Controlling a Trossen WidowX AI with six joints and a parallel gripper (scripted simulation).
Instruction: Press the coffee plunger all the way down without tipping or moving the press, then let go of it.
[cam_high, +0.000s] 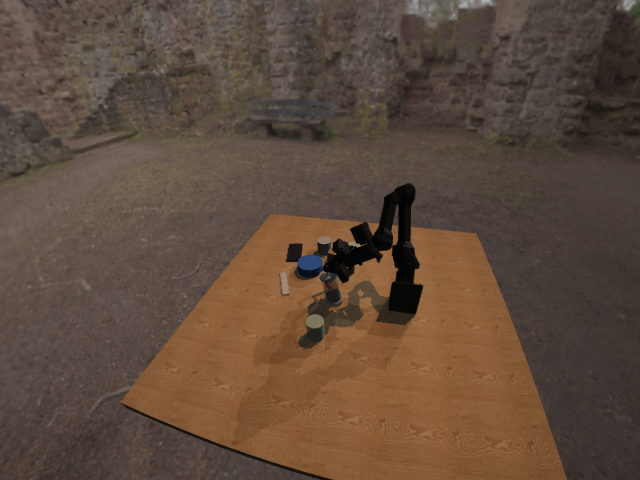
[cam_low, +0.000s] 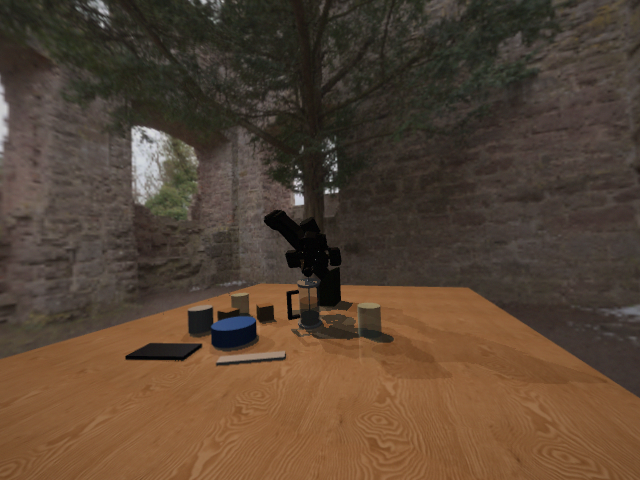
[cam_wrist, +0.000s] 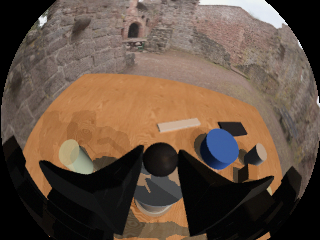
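The coffee press (cam_high: 333, 295) (cam_low: 309, 305) stands tilted on the table, a clear glass with dark contents at the bottom. Its black handle (cam_low: 289, 304) points left in the exterior view. The grey lid (cam_wrist: 157, 190) (cam_low: 308, 283) lies below the fingers. The round black plunger knob (cam_wrist: 160, 161) (cam_low: 308, 272) is a little above the lid, with a short piece of rod showing between them. My gripper (cam_wrist: 161, 152) is shut on the knob, one finger on each side, above the press. Dark arm parts partly hide the knob in the top view.
A pale green cylinder (cam_high: 315, 328) (cam_low: 369, 321) (cam_wrist: 79, 157) stands on one side of the press. On the other side are a blue disc (cam_high: 310, 266) (cam_low: 233, 332) (cam_wrist: 219, 149), a grey cylinder (cam_low: 200, 320), brown blocks (cam_low: 265, 312), a black slab (cam_low: 164, 351) and a light strip (cam_low: 251, 357).
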